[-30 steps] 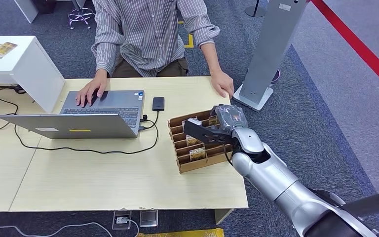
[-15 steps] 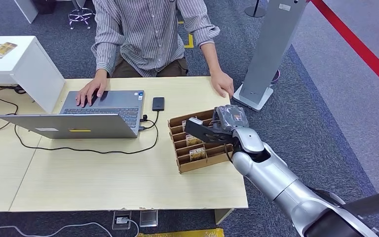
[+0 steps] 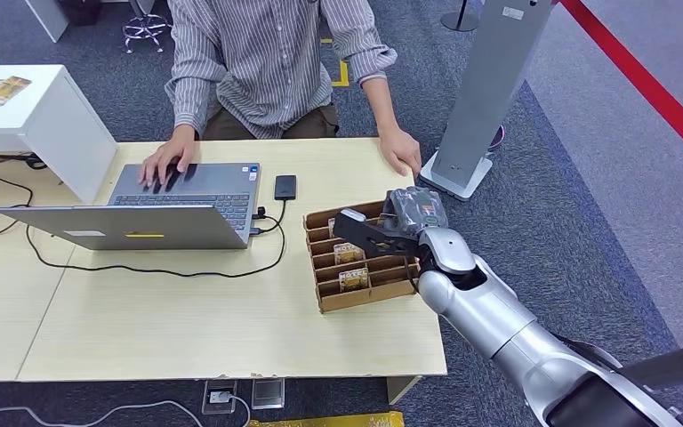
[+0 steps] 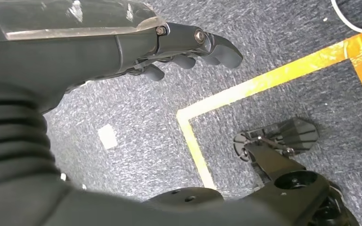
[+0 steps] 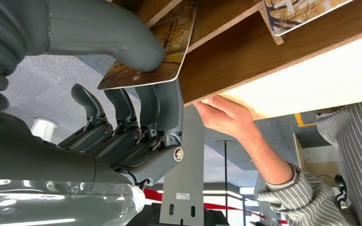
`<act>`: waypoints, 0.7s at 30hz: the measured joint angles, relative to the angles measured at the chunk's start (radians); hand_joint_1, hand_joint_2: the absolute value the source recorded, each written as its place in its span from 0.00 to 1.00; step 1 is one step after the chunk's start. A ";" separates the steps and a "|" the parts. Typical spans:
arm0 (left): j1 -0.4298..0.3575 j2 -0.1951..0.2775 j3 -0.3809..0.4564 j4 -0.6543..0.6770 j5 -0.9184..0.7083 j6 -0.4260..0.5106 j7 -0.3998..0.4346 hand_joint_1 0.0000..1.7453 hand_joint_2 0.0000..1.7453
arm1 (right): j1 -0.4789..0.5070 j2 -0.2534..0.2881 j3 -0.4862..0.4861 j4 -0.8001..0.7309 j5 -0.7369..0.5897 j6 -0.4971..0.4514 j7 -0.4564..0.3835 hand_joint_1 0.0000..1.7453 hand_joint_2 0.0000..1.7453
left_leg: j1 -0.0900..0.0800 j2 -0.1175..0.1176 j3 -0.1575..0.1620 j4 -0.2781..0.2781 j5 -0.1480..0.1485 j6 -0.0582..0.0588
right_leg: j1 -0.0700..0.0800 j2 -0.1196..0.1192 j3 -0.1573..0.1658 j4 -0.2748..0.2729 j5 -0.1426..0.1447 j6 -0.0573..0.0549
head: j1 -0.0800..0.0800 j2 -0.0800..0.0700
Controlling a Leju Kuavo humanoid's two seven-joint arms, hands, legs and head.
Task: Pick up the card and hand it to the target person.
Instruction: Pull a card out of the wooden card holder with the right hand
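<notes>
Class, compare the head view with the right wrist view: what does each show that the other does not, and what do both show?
Head view alone: the laptop, the small black box cabled to it, the whole desk and the full cardboard rack.

Right wrist view alone: the card pinched between the right hand's thumb and fingers, one end of it at the rack's slot, and its printed tree picture.

Both: the right hand, the rack, the grey stand, and the person's hand resting on the desk edge, with a striped sleeve.

Right arm: silver segmented shell, dark joint gaps. Right hand: grey ribbed cover, thick grey thumb, darker fingers, visible screws.
</notes>
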 joint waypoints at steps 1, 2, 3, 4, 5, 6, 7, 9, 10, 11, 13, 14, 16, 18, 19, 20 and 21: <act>0.000 0.000 0.000 0.000 0.001 0.000 -0.001 0.00 1.00 | 0.000 0.000 0.000 0.000 0.000 -0.002 0.000 0.85 1.00 | 0.000 0.000 0.000 0.000 0.000 0.000 | 0.000 0.000 0.000 0.000 0.000 0.000 | 0.000 0.000; 0.000 0.000 0.000 0.000 0.002 0.000 0.000 0.00 1.00 | 0.000 0.000 0.000 0.000 0.000 -0.005 0.000 0.85 1.00 | 0.000 0.000 0.000 0.000 0.000 0.000 | 0.000 0.000 0.000 0.000 0.000 0.000 | 0.000 0.000; 0.000 0.000 0.000 0.000 0.003 0.000 0.001 0.00 1.00 | 0.000 0.000 0.001 0.000 0.000 -0.009 0.000 0.85 1.00 | 0.000 0.000 0.000 0.000 0.000 0.000 | 0.000 0.000 0.000 0.000 0.000 0.000 | 0.000 0.000; 0.000 0.000 0.000 0.000 0.004 0.001 0.002 0.00 1.00 | 0.000 0.000 0.001 0.000 0.001 -0.012 0.000 0.85 1.00 | 0.000 0.000 0.000 0.000 0.000 0.000 | 0.000 0.000 0.000 0.000 0.000 0.000 | 0.000 0.000; 0.000 0.000 0.000 0.000 0.004 0.002 0.003 0.00 1.00 | 0.000 0.000 0.001 0.000 0.001 -0.015 0.001 0.85 1.00 | 0.000 0.000 0.000 0.000 0.000 0.000 | 0.000 0.000 0.000 0.000 0.000 0.000 | 0.000 0.000; 0.000 0.000 0.000 0.000 0.005 0.003 0.004 0.00 1.00 | 0.000 0.000 0.001 -0.001 0.002 -0.017 0.002 0.85 1.00 | 0.000 0.000 0.000 0.000 0.000 0.000 | 0.000 0.000 0.000 0.000 0.000 0.000 | 0.000 0.000; 0.000 0.000 0.000 0.000 0.005 0.004 0.004 0.00 1.00 | 0.000 0.000 0.001 -0.004 0.002 -0.018 0.004 0.85 1.00 | 0.000 0.000 0.000 0.000 0.000 0.000 | 0.000 0.000 0.000 0.000 0.000 0.000 | 0.000 0.000; 0.000 0.000 0.000 0.000 0.006 0.006 0.004 0.00 1.00 | 0.000 -0.001 0.000 -0.015 0.003 -0.017 0.010 0.85 1.00 | 0.000 0.000 0.000 0.000 0.000 0.000 | 0.000 0.000 0.000 0.000 0.000 0.000 | 0.001 0.000; 0.001 0.000 0.000 0.000 0.007 0.007 0.004 0.00 1.00 | 0.000 -0.002 0.000 -0.024 0.002 -0.015 0.015 0.85 1.00 | 0.000 0.000 0.000 0.000 0.000 0.000 | 0.000 0.000 0.000 0.000 0.000 0.000 | 0.000 0.000; 0.001 0.000 0.000 0.000 0.008 0.008 0.004 0.00 1.00 | -0.001 -0.004 -0.001 -0.037 0.001 -0.010 0.022 0.85 1.00 | 0.000 0.000 0.000 0.000 0.000 0.000 | 0.000 0.000 0.000 0.000 0.000 0.000 | 0.000 0.000; 0.004 0.000 0.000 0.000 0.013 0.011 0.001 0.00 1.00 | -0.001 -0.012 -0.005 -0.078 -0.002 0.009 0.042 0.85 1.00 | 0.000 0.000 0.000 0.000 0.000 0.000 | 0.000 0.000 0.000 0.000 0.000 0.000 | 0.000 0.000; 0.006 0.001 0.000 0.000 0.016 0.013 -0.001 0.00 1.00 | -0.001 -0.019 -0.008 -0.107 -0.004 0.021 0.055 0.85 1.00 | 0.000 0.000 0.000 0.000 0.000 0.000 | 0.000 0.000 0.000 0.000 0.000 0.000 | 0.000 0.000; 0.012 0.003 0.000 0.000 0.023 0.015 -0.006 0.00 1.00 | -0.002 -0.033 -0.018 -0.175 -0.006 0.046 0.078 0.85 1.00 | 0.000 0.000 0.000 0.000 0.000 0.000 | 0.000 0.000 -0.001 0.000 0.000 0.000 | 0.000 0.000; 0.016 0.004 0.000 0.000 0.027 0.016 -0.008 0.00 1.00 | 0.000 -0.047 -0.029 -0.243 -0.005 0.064 0.091 0.85 1.00 | 0.000 0.000 0.000 0.000 0.000 0.000 | 0.000 0.000 -0.001 0.000 0.000 0.000 | 0.000 0.000; 0.018 0.005 0.000 0.000 0.029 0.016 -0.009 0.00 1.00 | 0.001 -0.053 -0.035 -0.277 -0.004 0.071 0.095 0.85 1.00 | 0.000 0.000 0.000 0.000 0.000 0.000 | 0.000 0.000 -0.001 0.000 0.000 0.000 | 0.001 0.000; 0.019 0.005 0.000 0.000 0.030 0.016 -0.009 0.00 1.00 | 0.003 -0.059 -0.040 -0.310 -0.001 0.077 0.098 0.85 1.00 | 0.000 0.000 0.000 0.000 0.000 0.000 | 0.000 0.000 -0.001 0.000 0.000 0.000 | 0.000 0.000; 0.020 0.006 0.000 0.000 0.030 0.016 -0.009 0.00 1.00 | 0.006 -0.064 -0.046 -0.343 0.001 0.083 0.099 0.85 1.00 | 0.000 0.000 0.000 0.000 0.000 0.000 | 0.000 0.000 -0.001 0.000 0.000 0.000 | 0.000 0.000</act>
